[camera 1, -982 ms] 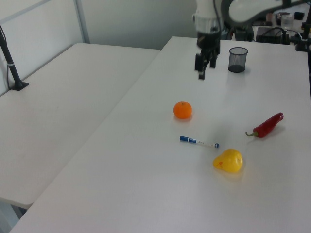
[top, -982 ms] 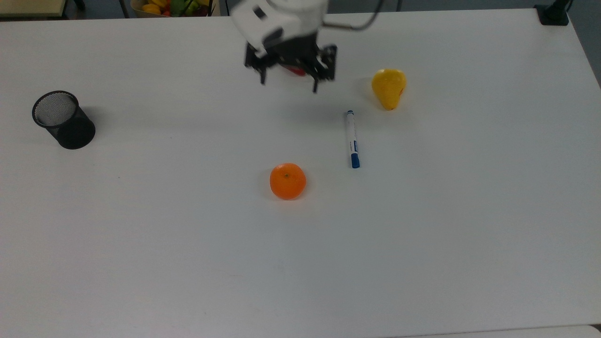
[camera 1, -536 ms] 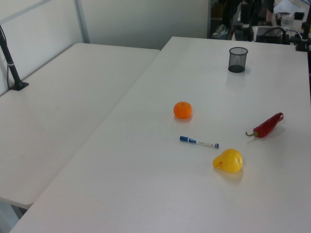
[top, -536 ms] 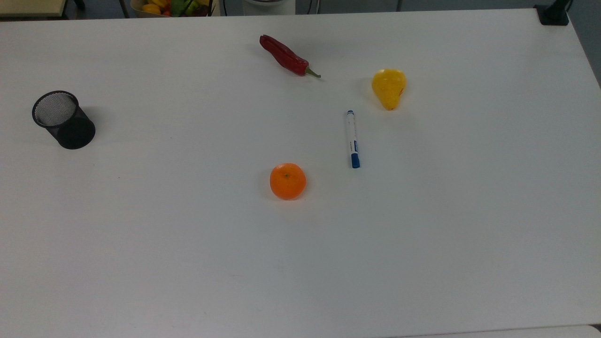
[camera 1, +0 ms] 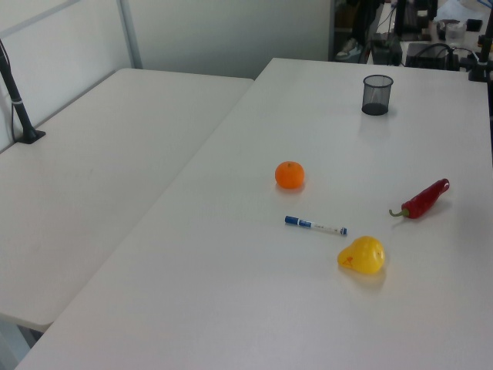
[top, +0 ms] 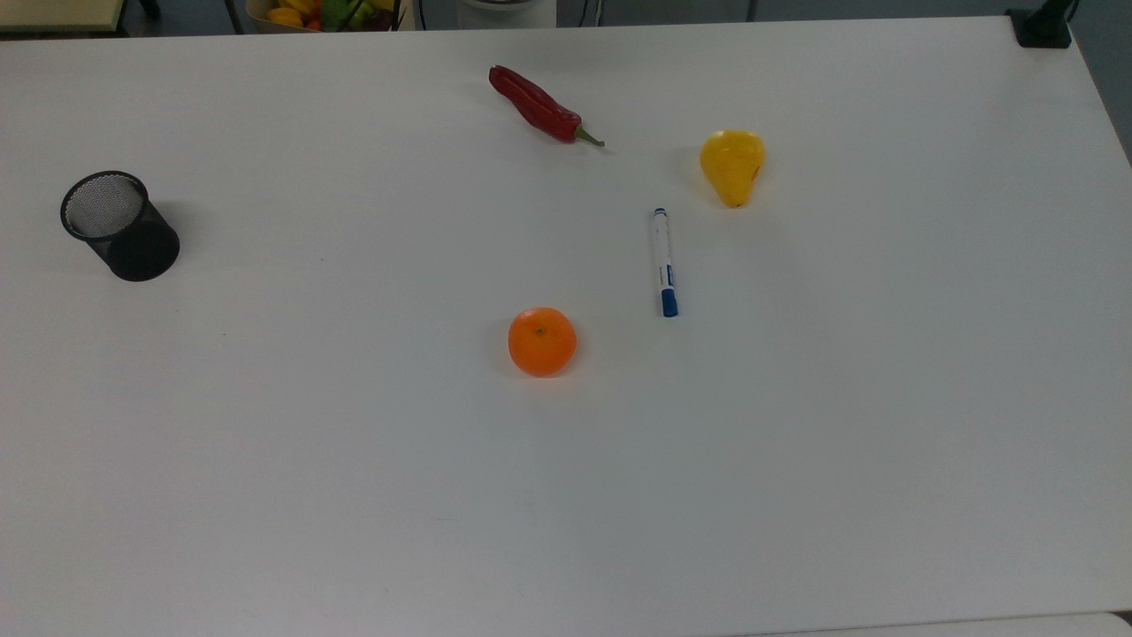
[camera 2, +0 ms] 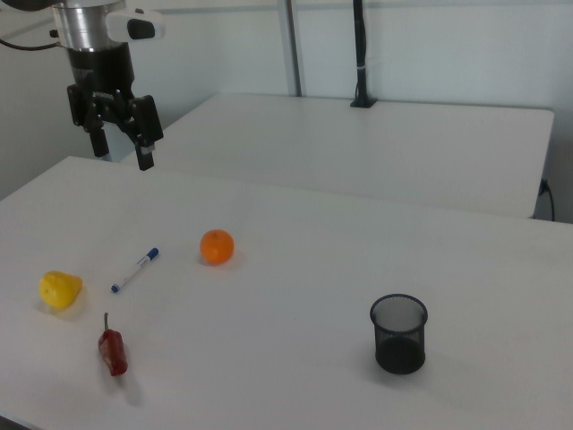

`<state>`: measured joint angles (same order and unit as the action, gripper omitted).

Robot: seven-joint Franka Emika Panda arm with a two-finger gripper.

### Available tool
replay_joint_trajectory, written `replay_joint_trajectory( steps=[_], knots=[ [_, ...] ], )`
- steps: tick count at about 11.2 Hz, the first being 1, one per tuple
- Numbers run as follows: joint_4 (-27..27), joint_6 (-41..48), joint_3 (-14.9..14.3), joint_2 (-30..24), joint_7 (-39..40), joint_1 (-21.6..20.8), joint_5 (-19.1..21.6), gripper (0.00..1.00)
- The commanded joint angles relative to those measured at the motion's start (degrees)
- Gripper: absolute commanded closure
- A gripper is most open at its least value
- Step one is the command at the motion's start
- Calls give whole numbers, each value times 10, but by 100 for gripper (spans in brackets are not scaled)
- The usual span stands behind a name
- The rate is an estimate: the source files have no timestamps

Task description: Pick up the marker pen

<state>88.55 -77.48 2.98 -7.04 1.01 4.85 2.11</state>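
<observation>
**Pen untouched, pincer high and off to the side: grasp risks**

White counter (top: 265,487) is seen, with a second white table and pale wall panels behind it in the right view. The marker pen (top: 663,262) is laid flat, out in the open: between the orange (top: 542,341) and the yellow pear (top: 732,165), touching neither. Blue cap is pointed toward the orange side, small blue tip toward the pear. A red chili (top: 538,106) is placed farther off; a black mesh cup (top: 119,226) is stood upright, well apart.

In the right view the pincer (camera 2: 119,146) is held well above the counter, toward the right view's upper left, nothing pinched. Fingers are seen spread, gap fully open.

Risks, judged from this layout:
- Slim round barrel: if the jaws are closed along its length rather than across, it is likely rolled or squirted out.
- Descent stopped too high: pen is missed. Too low: fingertips are driven into the counter.
- Off-centre grip near the cap: pen is likely tilted on lift.
- Pear is sat near the tip end; it may be clipped if the approach is made from that side.
</observation>
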Motion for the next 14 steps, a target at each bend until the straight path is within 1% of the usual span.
replay_joint_trajectory(
  steps=[1, 2, 3, 4, 6, 9, 14],
  knots=[
    [8, -65, -18, 25, 6, -41, 7, 0],
    [17, -92, -31, 24, 5, -51, 8, 0],
    [29, -127, -32, 26, 3, -66, 9, 0],
    [49, -169, -42, 26, 4, -86, 7, 0],
    [64, -209, -58, 28, 10, -98, 8, 0],
    [64, -226, -58, 47, 22, -99, 7, 0],
    [61, -225, -59, 46, 23, -99, 6, 0]
  ],
)
